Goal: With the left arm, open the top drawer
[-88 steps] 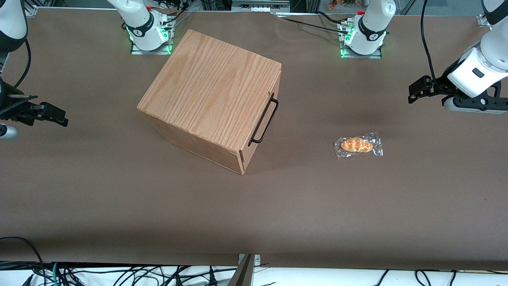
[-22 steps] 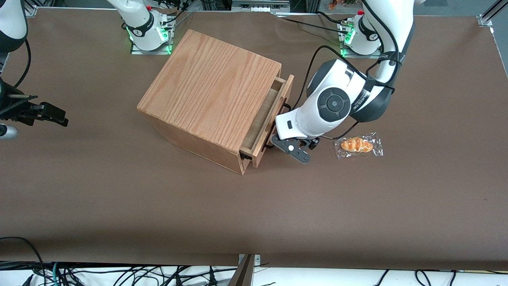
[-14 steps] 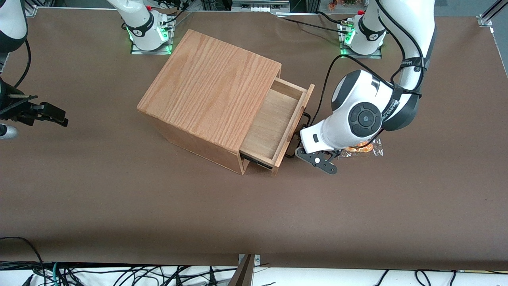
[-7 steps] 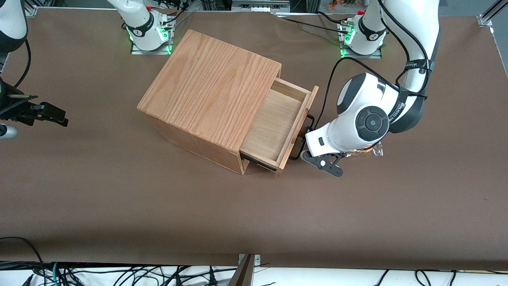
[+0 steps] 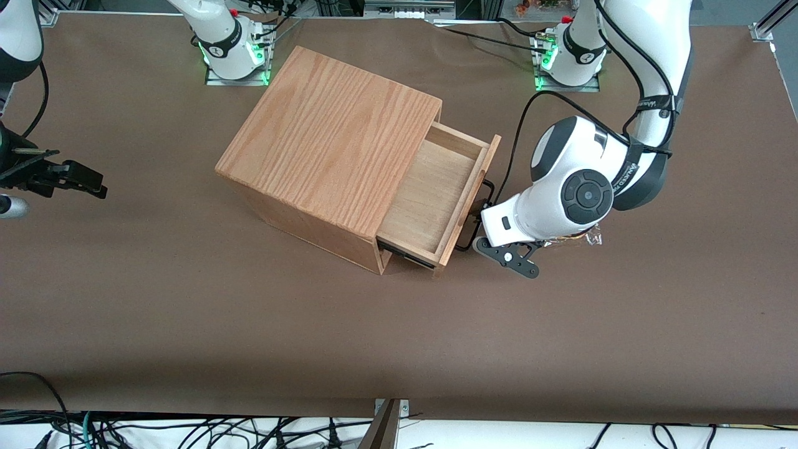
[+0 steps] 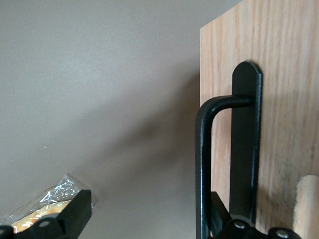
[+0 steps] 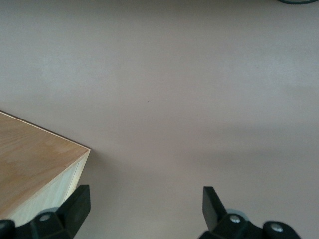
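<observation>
Since the first frame the drawer [image 5: 436, 193] has slid well out of the box [image 5: 330, 137], and the left arm [image 5: 573, 193] has swung in from the frame's edge; in the last half second almost nothing has shifted.

Front view: the drawer stands open and empty at mid-frame. The gripper [image 5: 481, 236] sits at its handle [image 5: 472, 218], just in front of the drawer. A wrapped bun [image 5: 589, 236] peeks out beneath the arm.

Left wrist view: the fingers [image 6: 70, 216] are spread wide, not clamped. The handle [image 6: 202, 164] runs between them, close to the one nearer the drawer front [image 6: 289, 99]. The bun [image 6: 35, 219] lies by the other finger.

Right wrist view: only a corner of the box [image 7: 35, 169] shows.

The drawer looks light and stiff and likely slides easily. The thin wire handle is the one hold; near its middle, a pull should stay straight.
</observation>
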Controlling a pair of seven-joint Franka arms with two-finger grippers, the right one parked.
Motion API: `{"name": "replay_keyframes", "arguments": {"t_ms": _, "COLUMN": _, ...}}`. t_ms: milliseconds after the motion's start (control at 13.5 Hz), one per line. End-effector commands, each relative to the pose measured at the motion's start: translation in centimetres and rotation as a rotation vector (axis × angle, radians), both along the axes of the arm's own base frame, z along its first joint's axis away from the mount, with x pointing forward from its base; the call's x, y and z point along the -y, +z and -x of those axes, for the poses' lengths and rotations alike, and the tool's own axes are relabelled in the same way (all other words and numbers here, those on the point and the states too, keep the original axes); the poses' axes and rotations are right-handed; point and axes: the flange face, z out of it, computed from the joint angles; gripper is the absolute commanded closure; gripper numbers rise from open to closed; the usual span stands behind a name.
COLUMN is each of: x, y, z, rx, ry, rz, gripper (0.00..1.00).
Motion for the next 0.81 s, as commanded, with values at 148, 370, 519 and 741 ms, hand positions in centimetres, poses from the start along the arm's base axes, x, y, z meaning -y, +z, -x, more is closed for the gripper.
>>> {"name": "replay_keyframes", "arguments": {"t_ms": 148, "x": -1.75, "y": -6.99, "z": -0.48, "rx": -0.053, "ry": -0.045, "rz": -0.080, "gripper": 0.00}}
{"name": "replay_keyframes", "arguments": {"t_ms": 370, "x": -1.95, "y": -7.00, "z": -0.55, "rx": -0.054, "ry": -0.047, "rz": -0.079, "gripper": 0.00}}
{"name": "replay_keyframes", "arguments": {"t_ms": 519, "x": -1.67, "y": -7.27, "z": -0.40, "rx": -0.056, "ry": -0.061, "rz": -0.079, "gripper": 0.00}}
{"name": "replay_keyframes", "arguments": {"t_ms": 741, "x": -1.48, "y": -7.71, "z": -0.28, "rx": -0.063, "ry": -0.067, "rz": -0.080, "gripper": 0.00}}
